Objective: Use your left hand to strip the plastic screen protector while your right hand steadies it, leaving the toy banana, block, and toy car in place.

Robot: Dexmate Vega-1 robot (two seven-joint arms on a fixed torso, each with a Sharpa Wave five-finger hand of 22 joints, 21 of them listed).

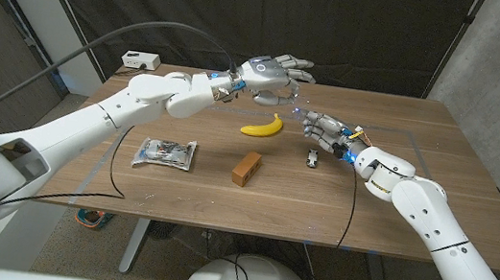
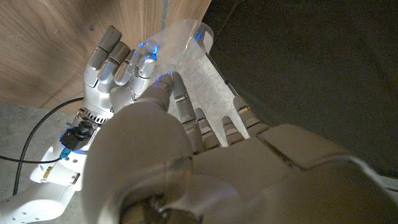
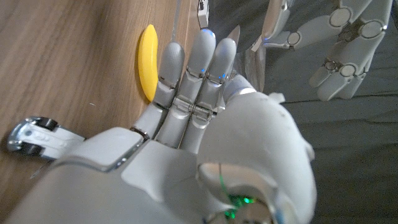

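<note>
Both hands are raised over the surface (image 1: pixel 399 184) in the upper middle of the frame. The left hand (image 1: pixel 276 74) pinches the clear protector (image 2: pixel 181 46) at its top; the right hand (image 1: pixel 325 131) pinches it from below with its fingers pressed together. Under them lies the banana (image 1: pixel 262 126), the car (image 1: pixel 313 157) to its right, the block (image 1: pixel 246 168) lower. A packet (image 1: pixel 165 153) lies at centre left.
</note>
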